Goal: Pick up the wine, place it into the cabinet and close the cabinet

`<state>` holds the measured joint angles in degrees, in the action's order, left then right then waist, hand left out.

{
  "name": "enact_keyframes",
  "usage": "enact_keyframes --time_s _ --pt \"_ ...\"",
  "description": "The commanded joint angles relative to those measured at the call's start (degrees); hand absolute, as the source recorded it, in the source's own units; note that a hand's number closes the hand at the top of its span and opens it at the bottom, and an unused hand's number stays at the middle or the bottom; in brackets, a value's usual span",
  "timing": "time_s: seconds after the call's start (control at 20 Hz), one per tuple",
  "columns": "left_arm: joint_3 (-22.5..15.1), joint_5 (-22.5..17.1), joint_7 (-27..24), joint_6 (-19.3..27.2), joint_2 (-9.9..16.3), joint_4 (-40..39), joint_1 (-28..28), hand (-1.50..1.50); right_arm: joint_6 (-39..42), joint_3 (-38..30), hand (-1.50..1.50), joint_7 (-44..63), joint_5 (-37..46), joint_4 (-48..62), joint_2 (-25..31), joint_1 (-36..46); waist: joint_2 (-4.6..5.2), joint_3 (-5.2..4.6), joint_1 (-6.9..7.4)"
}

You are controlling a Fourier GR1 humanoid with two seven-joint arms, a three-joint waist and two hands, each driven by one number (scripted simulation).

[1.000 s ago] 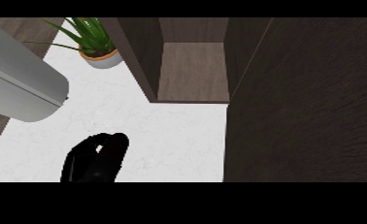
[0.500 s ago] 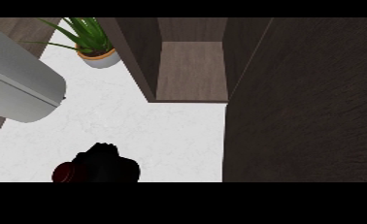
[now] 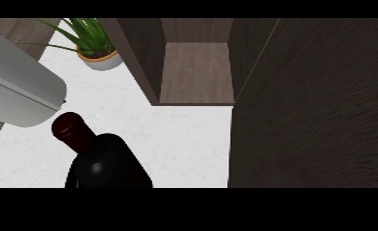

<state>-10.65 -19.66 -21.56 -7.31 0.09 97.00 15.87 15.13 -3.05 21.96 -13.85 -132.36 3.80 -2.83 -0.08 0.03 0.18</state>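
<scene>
Down at the head view's lower left, your wine (image 3: 100, 157) is lifted off the counter (image 3: 181, 130), short of the open cabinet (image 3: 196, 72). Only a bit of the hand shows, so fingers can't be told. Placing and closing look undone.

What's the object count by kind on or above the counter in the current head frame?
Dark glass wine bottle with dark red cap: 1
Green spiky plant in a pale round pot: 1
Open dark brown wooden cabinet: 1
Grey rounded object: 1
Total: 4
No robot hand shows clearly.
</scene>
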Motion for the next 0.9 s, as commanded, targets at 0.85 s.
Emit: enact_keyframes --time_s 0.85 --pt "-8.47 1.57 7.87 29.85 -0.09 -12.0 -33.46 1.5 2.92 0.37 -1.5 -5.46 1.41 1.13 -1.37 -4.37 0.1 -0.03 -0.71"
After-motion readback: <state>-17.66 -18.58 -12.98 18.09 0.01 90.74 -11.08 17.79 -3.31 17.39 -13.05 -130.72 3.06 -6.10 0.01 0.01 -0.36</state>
